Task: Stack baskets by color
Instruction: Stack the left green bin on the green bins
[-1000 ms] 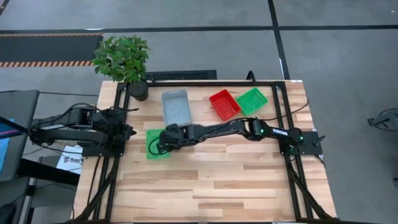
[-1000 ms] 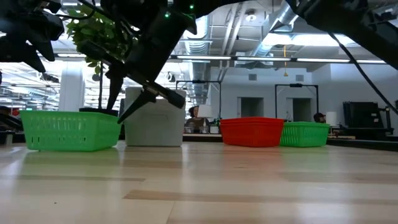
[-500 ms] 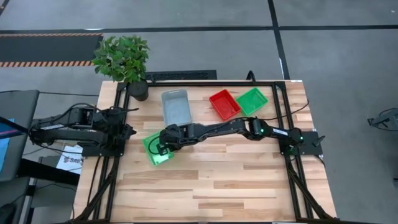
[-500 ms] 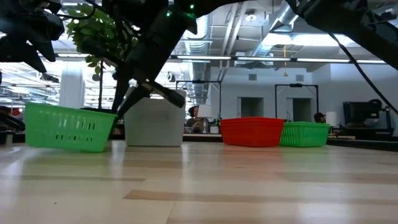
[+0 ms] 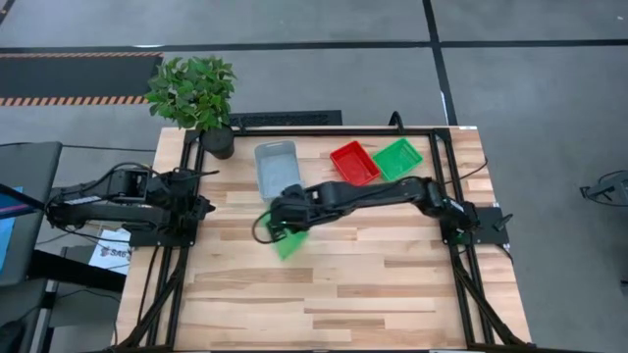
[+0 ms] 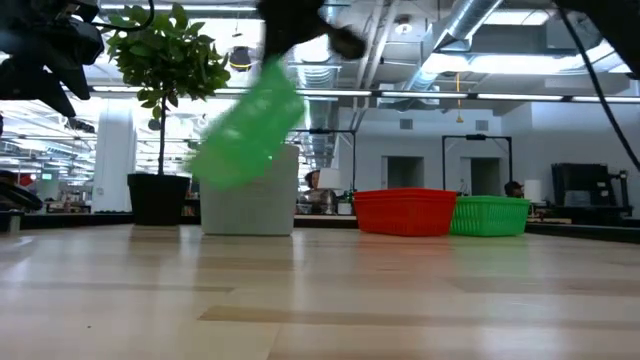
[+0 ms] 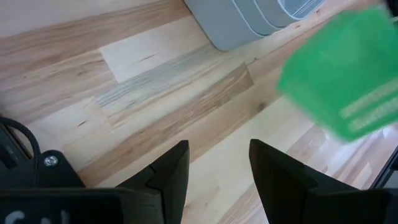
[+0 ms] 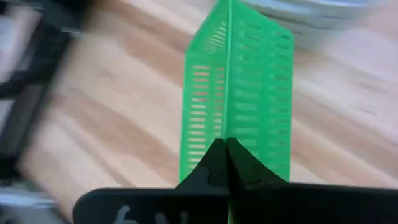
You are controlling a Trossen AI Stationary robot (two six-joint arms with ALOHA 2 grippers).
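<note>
My right gripper (image 5: 283, 224) is shut on a green mesh basket (image 5: 288, 241), which hangs in the air near the table's middle and shows blurred in the low view (image 6: 248, 135). The grey baskets (image 5: 278, 167) are nested in one pile just beyond it. A red basket (image 5: 353, 163) and another green basket (image 5: 397, 158) stand side by side at the far right. My left gripper (image 7: 217, 168) waits open at the table's left side, with nothing between its fingers. My right gripper pinches the rim of one mesh wall (image 8: 227, 134) of the green basket between its two shut fingers, one finger on either side of the wall. The fingers come slanting down from above. The basket hangs tilted below them, lifted clear of the table.
A potted plant (image 5: 196, 93) stands at the table's far left corner. A black frame (image 5: 432, 137) runs along the table's edges. Bare wood (image 5: 343, 294) covers the near half of the table.
My right gripper has taken hold of the green basket at the table's left middle, first tipping it up on one side. It has then risen and gone toward the table's right edge. The basket has left the table and now hangs tilted in the air.
</note>
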